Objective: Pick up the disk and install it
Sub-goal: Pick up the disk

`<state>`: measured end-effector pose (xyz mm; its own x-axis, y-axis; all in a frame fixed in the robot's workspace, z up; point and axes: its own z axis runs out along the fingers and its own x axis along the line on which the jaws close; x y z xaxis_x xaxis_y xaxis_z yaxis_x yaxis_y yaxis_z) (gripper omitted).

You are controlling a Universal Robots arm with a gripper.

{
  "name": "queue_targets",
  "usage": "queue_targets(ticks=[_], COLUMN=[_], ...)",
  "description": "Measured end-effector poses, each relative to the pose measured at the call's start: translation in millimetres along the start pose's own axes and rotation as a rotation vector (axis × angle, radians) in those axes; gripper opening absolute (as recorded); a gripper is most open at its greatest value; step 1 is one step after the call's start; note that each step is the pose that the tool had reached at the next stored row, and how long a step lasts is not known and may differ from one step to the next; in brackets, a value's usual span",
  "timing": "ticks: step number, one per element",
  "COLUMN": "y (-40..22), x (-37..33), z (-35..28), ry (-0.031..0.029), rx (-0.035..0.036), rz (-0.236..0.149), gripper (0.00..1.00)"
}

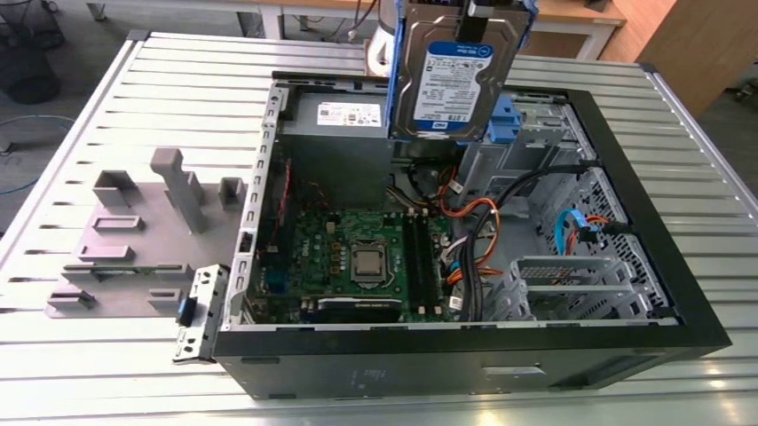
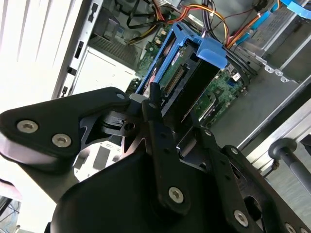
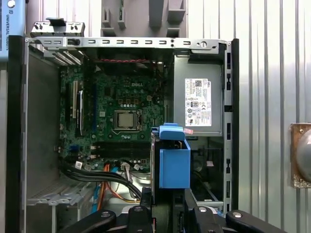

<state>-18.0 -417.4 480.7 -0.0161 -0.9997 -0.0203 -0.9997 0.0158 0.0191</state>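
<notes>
The disk, a silver hard drive with a white-and-blue label in a blue plastic carrier, hangs upright above the back of the open computer case. My gripper is shut on its upper end, one black finger on each side of the carrier. In the first wrist view the disk shows edge-on with its blue carrier, above the case's interior beside the power supply, and my gripper clamps it. The second wrist view shows the disk with its connector side facing the camera.
Inside the case lie the green motherboard, a grey power supply with a white sticker, a metal drive cage with blue brackets and loose orange, blue and black cables. A grey holder fixture stands on the slatted table at the exterior view's left.
</notes>
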Motion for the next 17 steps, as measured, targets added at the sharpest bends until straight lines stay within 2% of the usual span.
queue_targets(ticks=[8,17], y=[-0.2,-0.6], x=[14.9,36.4], z=[-0.3,-0.7], ry=[0.0,0.0], rx=[0.0,0.0], rz=[0.0,0.0], gripper=[0.35,0.35])
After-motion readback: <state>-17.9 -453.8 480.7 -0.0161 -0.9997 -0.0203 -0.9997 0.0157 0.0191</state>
